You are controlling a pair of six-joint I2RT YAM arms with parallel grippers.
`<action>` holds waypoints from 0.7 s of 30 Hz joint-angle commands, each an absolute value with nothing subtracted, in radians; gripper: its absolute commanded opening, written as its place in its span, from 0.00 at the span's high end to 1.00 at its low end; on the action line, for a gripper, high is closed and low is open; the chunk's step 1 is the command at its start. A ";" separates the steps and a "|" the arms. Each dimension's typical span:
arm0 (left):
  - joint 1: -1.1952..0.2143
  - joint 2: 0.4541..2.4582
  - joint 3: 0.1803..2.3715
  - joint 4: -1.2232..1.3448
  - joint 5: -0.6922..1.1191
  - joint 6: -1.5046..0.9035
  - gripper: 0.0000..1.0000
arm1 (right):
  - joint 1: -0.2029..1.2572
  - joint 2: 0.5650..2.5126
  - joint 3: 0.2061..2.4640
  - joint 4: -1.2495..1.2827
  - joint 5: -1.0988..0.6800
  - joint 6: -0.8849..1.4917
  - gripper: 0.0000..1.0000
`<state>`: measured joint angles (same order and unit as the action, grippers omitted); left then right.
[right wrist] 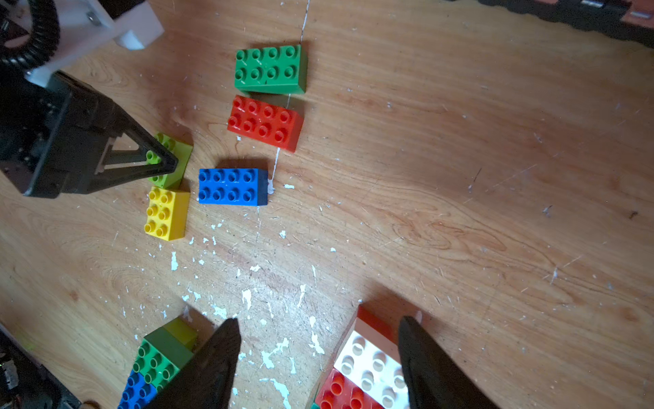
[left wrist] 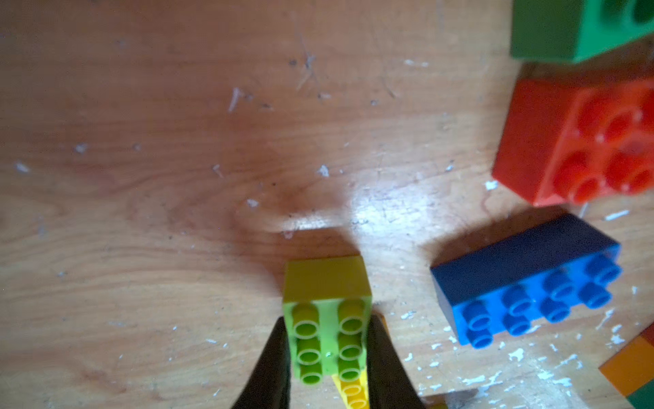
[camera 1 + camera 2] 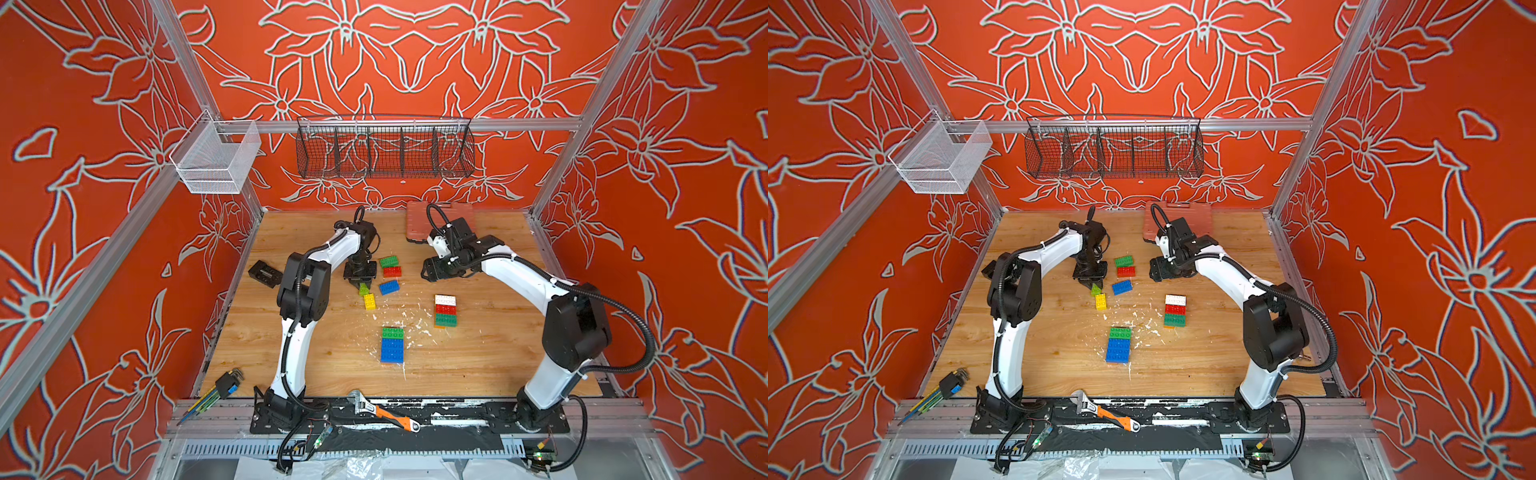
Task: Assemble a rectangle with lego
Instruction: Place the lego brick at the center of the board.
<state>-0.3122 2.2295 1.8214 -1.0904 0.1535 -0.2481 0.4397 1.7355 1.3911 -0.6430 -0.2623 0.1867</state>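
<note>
L fingers (image 2: pixel 269 371) pinch glossy studded lime brick (image 2: pixel 327 318), R fingers (image 1: pixel 208 368) wide, scuffed wood table (image 1: pixel 460 177)

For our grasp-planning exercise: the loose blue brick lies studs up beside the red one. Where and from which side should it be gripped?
Probably from straight above, jaws closing on the two long flat walls of the blue brick, across its short width. It lies flat, studs up, and bare table shows along both long walls; the red brick stands apart.

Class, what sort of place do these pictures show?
Probably a robot test booth: left arm and right arm bolted at a wooden table, metal frame around it, wrench at the front.
</note>
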 commanded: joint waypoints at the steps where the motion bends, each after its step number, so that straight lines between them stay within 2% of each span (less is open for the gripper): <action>1: -0.319 2.200 1.807 -1.106 0.163 -0.203 0.81 | 0.451 1.720 1.380 -0.668 -0.238 0.182 0.28; 21: -0.350 2.218 1.855 -1.144 0.147 -0.091 0.75 | 0.487 1.732 1.410 -0.691 -0.219 0.175 0.28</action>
<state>-0.3431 2.2265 1.8271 -1.1007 0.1581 -0.1261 0.4767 1.7355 1.3911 -0.6621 -0.2420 0.1867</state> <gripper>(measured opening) 0.273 0.725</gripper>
